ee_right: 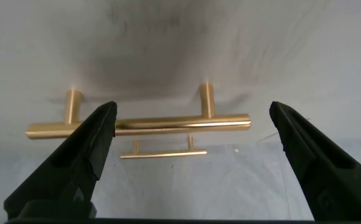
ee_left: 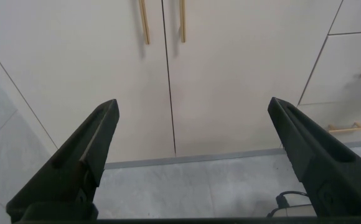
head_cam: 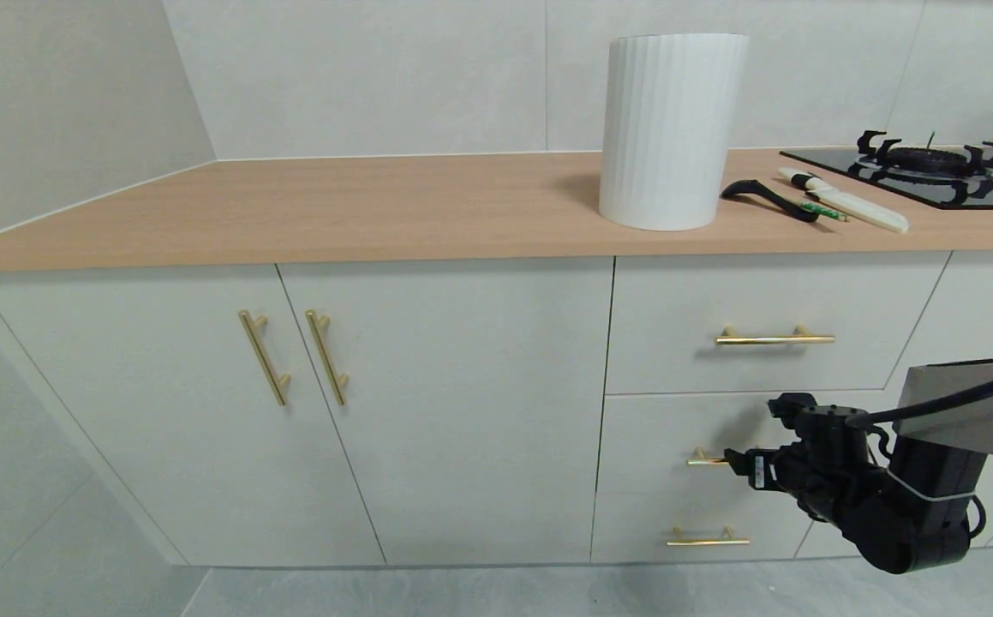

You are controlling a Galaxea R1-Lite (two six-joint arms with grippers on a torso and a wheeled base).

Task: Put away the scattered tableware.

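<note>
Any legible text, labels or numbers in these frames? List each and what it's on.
None legible.
Small white patch on the right gripper: too small to read.
Markings on the thin green utensil on the countertop: too small to read.
White ribbed container: blank.

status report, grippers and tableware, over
Both open: right gripper at middle drawer handle, left gripper before cabinet doors. On countertop beside white canister: black ladle, white knife, untouched. Path to handle clear.
</note>
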